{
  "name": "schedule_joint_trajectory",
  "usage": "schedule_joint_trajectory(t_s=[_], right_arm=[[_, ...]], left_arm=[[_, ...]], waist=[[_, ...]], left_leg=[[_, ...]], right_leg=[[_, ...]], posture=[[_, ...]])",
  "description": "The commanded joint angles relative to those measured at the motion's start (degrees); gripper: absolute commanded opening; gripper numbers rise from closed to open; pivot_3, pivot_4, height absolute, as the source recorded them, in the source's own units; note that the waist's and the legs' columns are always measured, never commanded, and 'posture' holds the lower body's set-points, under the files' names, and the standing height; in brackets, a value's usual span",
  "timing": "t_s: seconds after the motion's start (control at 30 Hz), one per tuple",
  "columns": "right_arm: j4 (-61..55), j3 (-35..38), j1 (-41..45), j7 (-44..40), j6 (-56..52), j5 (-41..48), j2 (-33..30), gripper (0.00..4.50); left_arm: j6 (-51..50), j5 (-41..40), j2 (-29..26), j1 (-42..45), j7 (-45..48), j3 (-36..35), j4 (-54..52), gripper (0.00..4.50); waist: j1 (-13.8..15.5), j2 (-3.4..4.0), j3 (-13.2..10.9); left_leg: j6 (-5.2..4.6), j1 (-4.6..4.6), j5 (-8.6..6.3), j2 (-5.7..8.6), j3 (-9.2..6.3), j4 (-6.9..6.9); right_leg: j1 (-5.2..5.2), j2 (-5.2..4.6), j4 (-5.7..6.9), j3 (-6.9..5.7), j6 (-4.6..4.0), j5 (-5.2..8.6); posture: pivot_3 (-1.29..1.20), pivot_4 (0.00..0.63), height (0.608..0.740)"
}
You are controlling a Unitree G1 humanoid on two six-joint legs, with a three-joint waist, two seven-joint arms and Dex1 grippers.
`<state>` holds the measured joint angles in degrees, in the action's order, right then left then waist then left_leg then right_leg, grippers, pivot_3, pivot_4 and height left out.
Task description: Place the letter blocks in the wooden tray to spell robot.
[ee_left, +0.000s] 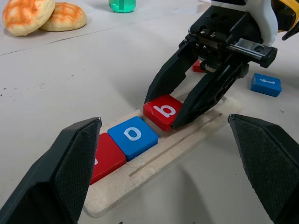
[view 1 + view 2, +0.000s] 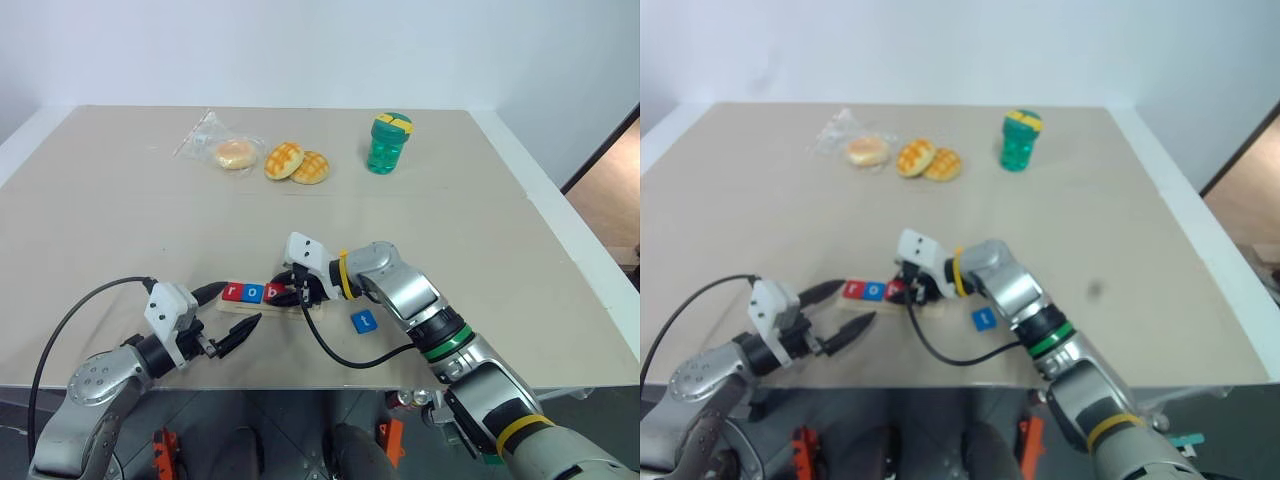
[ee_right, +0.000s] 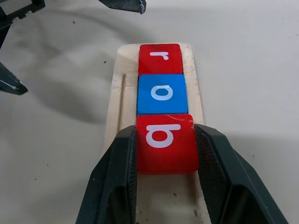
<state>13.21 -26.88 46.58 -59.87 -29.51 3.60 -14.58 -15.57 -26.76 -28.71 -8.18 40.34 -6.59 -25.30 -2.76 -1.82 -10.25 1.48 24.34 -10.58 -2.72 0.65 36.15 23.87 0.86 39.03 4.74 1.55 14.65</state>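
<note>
The right end effector [image 2: 296, 290] covers the far end of the long pale wooden tray [image 1: 187, 140]. Behind it, a small red square block [image 1: 198, 66] shows one corner, its letter hidden.

Bright, even overhead light, soft short shadows under the right gripper [image 1: 180, 112] and wooden tray [image 1: 154, 163], no hard glare; right eye view noticeably softer than the left, wrist views crisp near, far background slightly soft.
</note>
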Motion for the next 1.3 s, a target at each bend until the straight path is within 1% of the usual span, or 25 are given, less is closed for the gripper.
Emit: schedule_joint_trajectory(t_s=[0.03,0.43,0.47,0.5,0.53,0.57,0.6,0.67,0.7,0.8,0.87,0.97,1.03,1.17,1.23,1.3], right_arm=[[-1.4,0.0,1.0,-0.2,0.7,0.0,0.7,1.19],[0.3,-0.3,0.5,-0.1,0.8,-1.1,1.4,1.19],[0.6,-0.3,0.4,0.0,1.1,-1.3,1.3,2.25],[0.9,-0.3,0.4,0.0,1.2,-1.5,1.3,2.55],[1.0,-0.2,0.5,-0.1,1.0,-1.5,1.4,2.95],[1.0,-0.1,0.6,0.0,1.1,-1.6,1.5,3.20],[1.1,0.0,0.6,0.0,1.1,-1.6,1.6,3.66],[1.3,0.1,0.9,0.0,1.0,-1.7,1.7,4.29],[1.1,0.1,0.9,0.0,0.8,-1.6,1.7,4.47],[-0.1,0.7,1.0,0.1,-0.1,-1.1,1.8,4.47],[-2.1,2.9,1.1,1.4,-2.3,0.3,2.2,4.47],[-6.0,9.7,1.2,5.7,-7.9,4.0,2.7,4.47],[-8.9,14.7,0.3,8.6,-10.4,5.9,1.6,4.47],[-16.0,21.2,-4.6,13.0,-12.9,7.1,-3.2,4.47],[-21.2,23.7,-8.4,16.8,-14.6,6.9,-4.7,4.47],[-26.4,25.5,-13.2,22.2,-15.6,5.4,-4.8,4.47]], left_arm=[[0.1,0.0,-0.4,0.0,-0.4,-0.2,-1.8,4.50],[0.3,1.2,-0.2,0.2,-0.5,0.5,-1.8,4.50],[0.3,1.2,-0.2,0.2,-0.6,0.6,-1.9,4.50],[0.3,1.3,-0.1,0.3,-0.6,0.6,-1.9,4.50],[0.2,1.3,-0.1,0.3,-0.6,0.7,-1.8,4.50],[0.3,1.3,-0.1,0.4,-0.6,0.8,-1.8,4.50],[0.3,1.4,-0.1,0.4,-0.5,0.8,-1.7,4.50],[0.3,1.4,-0.2,0.6,-0.6,0.9,-1.6,4.50],[0.3,1.4,-0.2,0.6,-0.6,0.9,-1.6,4.50],[0.4,1.5,-0.3,0.6,-0.5,1.0,-1.4,4.50],[0.6,1.4,-0.3,0.8,-0.3,1.0,-1.4,4.50],[1.0,1.1,-1.0,1.2,1.3,1.4,-1.9,4.50],[1.4,1.2,-2.0,1.5,3.1,2.1,-2.4,4.50],[2.1,1.5,-4.2,1.5,6.3,3.4,-3.4,4.50],[2.6,2.0,-4.8,1.7,7.0,4.1,-3.7,4.50],[2.4,1.8,-4.7,2.1,7.0,4.5,-4.0,4.50]], waist=[[0.0,0.00,0.0],[0.0,0.00,0.0],[0.0,0.00,0.0],[0.0,0.00,0.0],[0.0,0.00,0.0],[0.0,0.00,0.0],[0.0,0.00,0.0],[0.0,0.00,0.0],[0.0,0.00,0.0],[0.0,0.00,0.0],[0.0,0.00,0.0],[0.0,0.00,0.0],[0.1,0.00,0.0],[0.2,-0.05,0.0],[0.1,-0.05,0.0],[0.1,-0.06,0.0]], left_leg=[[0.00,0.00,0.00,0.00,0.00,0.00],[0.00,0.00,0.00,0.00,0.01,-0.02],[0.00,0.00,0.00,0.00,0.01,-0.02],[0.00,0.00,0.00,0.00,0.01,-0.02],[0.00,0.00,0.00,0.00,0.01,-0.02],[0.00,0.00,0.00,0.00,0.03,-0.02],[0.00,0.00,0.00,0.00,0.02,-0.02],[0.00,0.00,0.00,0.00,0.02,-0.02],[0.00,0.00,0.00,-0.01,0.02,-0.02],[0.00,0.00,0.00,-0.01,0.03,-0.04],[0.00,0.00,0.00,-0.01,0.02,-0.05],[0.00,0.06,0.00,-0.01,0.01,-0.06],[0.00,0.11,0.00,0.00,-0.01,-0.05],[0.01,0.22,0.00,0.09,-0.08,-0.05],[0.04,0.25,-0.02,0.12,-0.04,-0.08],[0.07,0.29,-0.04,0.14,0.00,-0.14]], right_leg=[[0.00,0.00,0.00,0.00,0.00,0.00],[0.01,0.00,0.00,0.00,0.00,0.00],[0.01,0.00,0.00,0.00,0.00,0.00],[0.01,0.00,0.00,0.00,-0.01,0.00],[0.02,0.00,0.00,0.01,-0.01,0.00],[0.02,0.00,0.00,0.01,0.00,0.00],[0.02,0.00,0.00,0.01,0.00,0.00],[0.02,0.00,0.00,0.01,-0.01,0.00],[0.02,0.00,0.00,0.01,-0.01,0.00],[0.03,0.00,0.00,0.01,-0.01,0.00],[0.03,0.00,0.00,0.01,-0.01,0.00],[0.08,0.00,0.01,0.01,-0.02,-0.01],[0.11,0.00,0.01,-0.01,-0.01,-0.01],[0.12,-0.09,-0.02,0.00,0.06,0.06],[0.14,-0.16,-0.04,0.07,0.13,0.13],[0.20,-0.15,-0.04,0.13,0.21,0.19]], posture=[[0.00,0.150,0.740],[0.00,0.150,0.740],[0.00,0.150,0.740],[0.00,0.150,0.740],[0.00,0.150,0.740],[0.00,0.150,0.740],[0.00,0.150,0.740],[0.00,0.150,0.740],[0.00,0.150,0.740],[0.00,0.150,0.740],[0.00,0.150,0.740],[0.00,0.150,0.740],[0.00,0.150,0.740],[0.00,0.150,0.740],[0.00,0.150,0.740],[0.00,0.150,0.740]])
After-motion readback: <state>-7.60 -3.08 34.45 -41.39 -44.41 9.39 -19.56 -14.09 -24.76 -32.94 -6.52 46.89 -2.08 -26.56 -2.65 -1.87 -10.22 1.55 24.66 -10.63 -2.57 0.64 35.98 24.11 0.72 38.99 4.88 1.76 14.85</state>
